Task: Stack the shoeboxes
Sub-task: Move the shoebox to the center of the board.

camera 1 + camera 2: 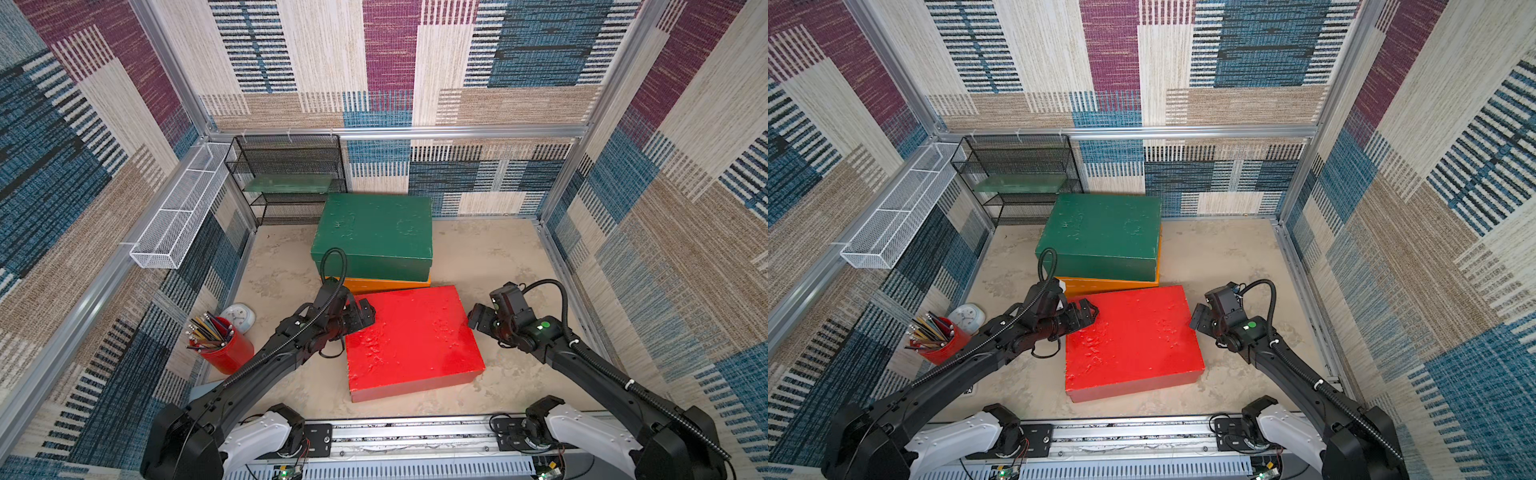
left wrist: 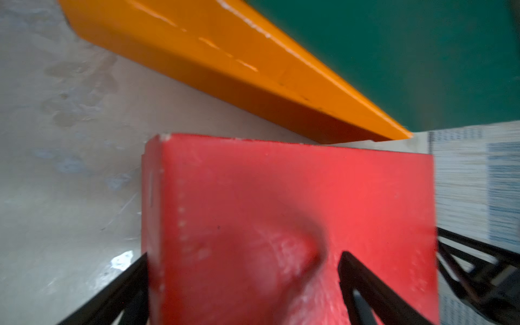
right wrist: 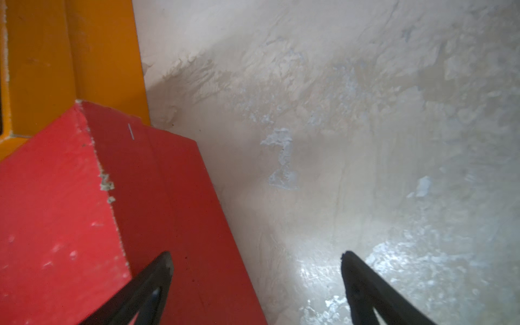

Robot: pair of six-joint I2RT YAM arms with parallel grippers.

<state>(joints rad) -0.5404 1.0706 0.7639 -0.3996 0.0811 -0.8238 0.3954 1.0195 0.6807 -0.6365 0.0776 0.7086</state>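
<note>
A red shoebox [image 1: 415,340] [image 1: 1133,336] lies on the table near the front. Behind it, a dark green shoebox [image 1: 374,232] [image 1: 1100,232] rests on an orange shoebox [image 1: 386,284] [image 1: 1108,284], slightly askew. My left gripper [image 1: 368,311] [image 2: 243,254] is open at the red box's far left corner. One finger is over the lid [image 2: 281,197] and the other is beside the box's left side. My right gripper [image 1: 473,318] [image 3: 256,253] is open by the red box's far right corner [image 3: 56,211], with nothing between its fingers.
A black mesh shelf [image 1: 286,178] holding a flat green board [image 1: 286,183] stands at the back left. A white wire basket [image 1: 178,212] hangs on the left wall. A red pencil cup [image 1: 224,349] and a small white clock [image 1: 239,318] sit by my left arm.
</note>
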